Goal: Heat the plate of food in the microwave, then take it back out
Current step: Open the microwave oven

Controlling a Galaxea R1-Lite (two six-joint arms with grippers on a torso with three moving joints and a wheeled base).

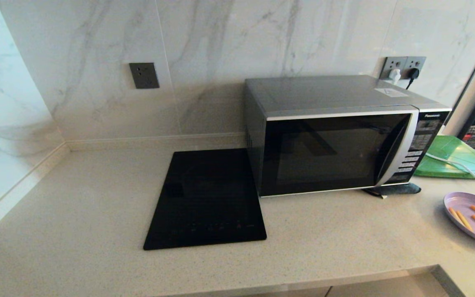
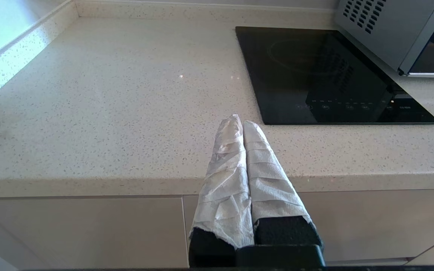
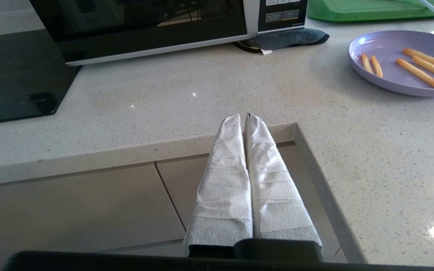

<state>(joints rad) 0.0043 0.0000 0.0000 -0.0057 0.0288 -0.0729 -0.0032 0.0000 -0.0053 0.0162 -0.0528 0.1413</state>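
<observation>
My left gripper [image 2: 239,122] and right gripper [image 3: 242,119] hang off the desk's [image 1: 97,214] near edge, jaws closed, empty. Microwave [image 1: 336,136] sits far right, door shut. Plate of food [image 1: 474,218] lies near right, set back from desk's edge; a clumsy grab could tip it and spill the sticks.

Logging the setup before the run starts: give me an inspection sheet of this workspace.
Surface: speckled countertop, dry.
Job's things: microwave, door closed; plate of food to its right.
Clutter: black cooktop; green board; dark cloth under the microwave's corner.
Grippers: left gripper and right gripper shut, empty, held off the counter's front edge.
Cables: white cable across the board; plugs in wall socket.
Surroundings: marble wall.
</observation>
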